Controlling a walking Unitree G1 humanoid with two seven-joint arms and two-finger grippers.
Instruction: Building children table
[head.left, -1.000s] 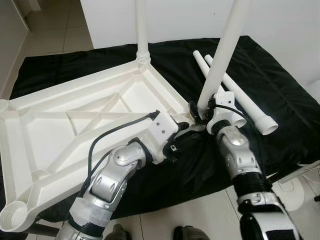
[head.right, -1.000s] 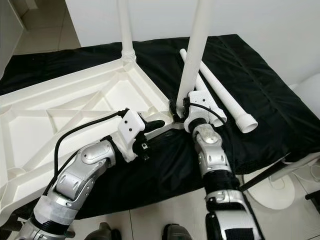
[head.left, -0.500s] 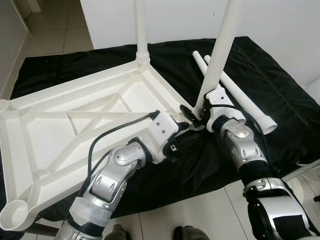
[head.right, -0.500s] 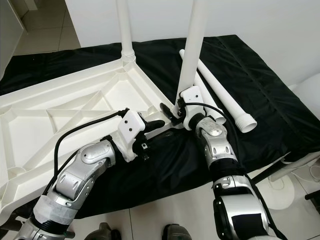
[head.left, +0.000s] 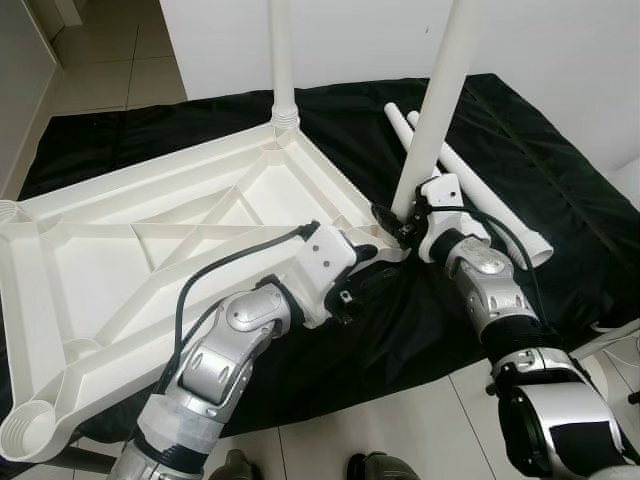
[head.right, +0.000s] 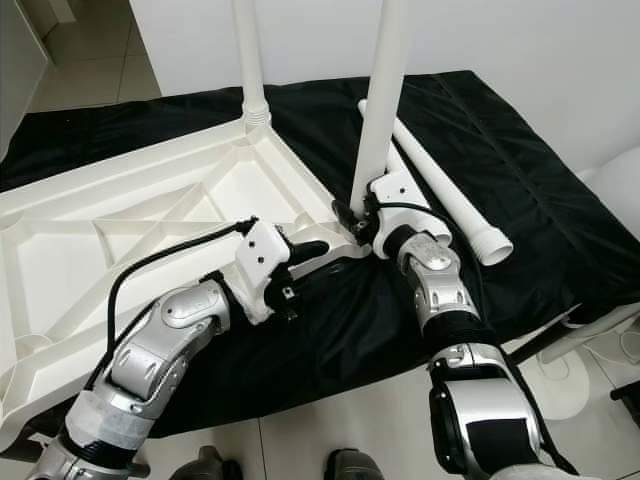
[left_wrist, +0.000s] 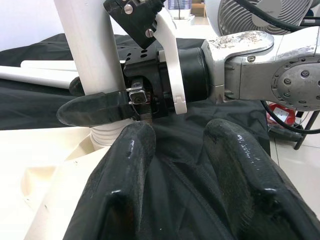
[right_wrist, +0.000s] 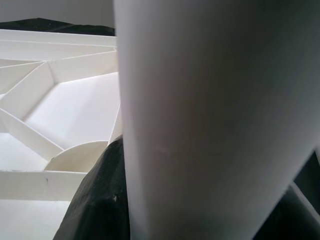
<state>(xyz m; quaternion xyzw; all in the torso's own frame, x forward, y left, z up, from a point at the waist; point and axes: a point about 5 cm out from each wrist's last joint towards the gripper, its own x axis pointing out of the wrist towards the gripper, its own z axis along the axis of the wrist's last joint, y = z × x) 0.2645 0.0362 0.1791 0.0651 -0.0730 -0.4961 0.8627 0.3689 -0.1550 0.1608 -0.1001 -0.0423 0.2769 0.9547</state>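
**Upturned table top on a black cloth, right claw closed round a leg**

Underfoot, pale floor tiles (head.left: 110, 60); behind, a white wall (head.left: 560, 40). Spread over the work surface, a black cloth (head.left: 560, 180), reaching to every edge in view.

At the left and middle of the cloth, a white plastic table top (head.left: 150, 260) lying underside up, ribs forming shallow compartments, all bare. At its near left corner, an open round socket (head.left: 25, 432). At its far corner, a white leg (head.left: 283, 60) standing upright in its socket. At the corner nearest the right arm, a second leg (head.left: 435, 110) standing upright, base at the socket.

Low at that corner, the left gripper (left_wrist: 175, 165), fingers spread wide over the cloth just beside the table top's edge, gripping nothing. Just beyond it, the right gripper (head.left: 398, 222), fingers (left_wrist: 95, 107) clamped round the foot of the second leg, just above the threaded end.

Toward the right edge of the cloth, two loose legs (head.left: 480, 200) lying side by side, a little apart, threaded ends toward the near right.
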